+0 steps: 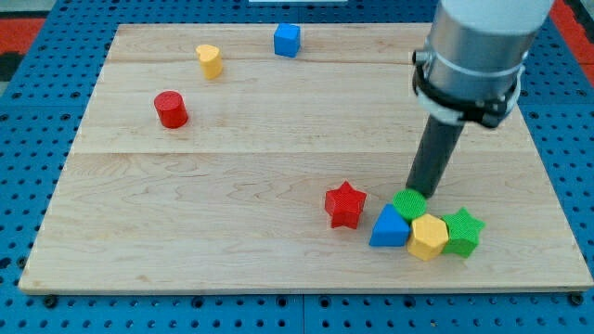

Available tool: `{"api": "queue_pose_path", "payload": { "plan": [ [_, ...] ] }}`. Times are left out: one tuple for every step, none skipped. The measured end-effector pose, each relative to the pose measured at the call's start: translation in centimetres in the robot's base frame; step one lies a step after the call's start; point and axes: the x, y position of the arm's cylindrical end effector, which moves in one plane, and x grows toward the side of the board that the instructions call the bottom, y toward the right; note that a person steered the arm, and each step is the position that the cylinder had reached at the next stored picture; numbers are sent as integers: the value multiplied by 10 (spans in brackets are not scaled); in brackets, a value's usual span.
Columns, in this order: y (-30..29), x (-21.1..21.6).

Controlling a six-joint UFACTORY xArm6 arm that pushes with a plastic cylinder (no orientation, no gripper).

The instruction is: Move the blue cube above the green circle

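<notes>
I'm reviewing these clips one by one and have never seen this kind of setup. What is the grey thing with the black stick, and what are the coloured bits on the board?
The grey cylinder is the end of a robot arm. It has no hand, only a dark rod; my tip slides over the wooden board to push blocks. Nothing is held. There is one camera, fixed in place.

At the view's top sit the blue cube and a yellow block, with a red cylinder below them on the left. At the lower right is a cluster: green circle, blue triangle, yellow hexagon, green star, and a red star just left. My tip is right at the green circle, far from the blue cube.
</notes>
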Motion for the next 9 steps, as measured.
{"api": "queue_pose_path", "payload": {
  "plan": [
    [30,-29],
    [49,-110],
    [27,-210],
    [-48,-274],
    [-131,-317],
    [-200,-285],
    [-252,-263],
    [-264,-266],
    [-318,-235]
  ]
}}
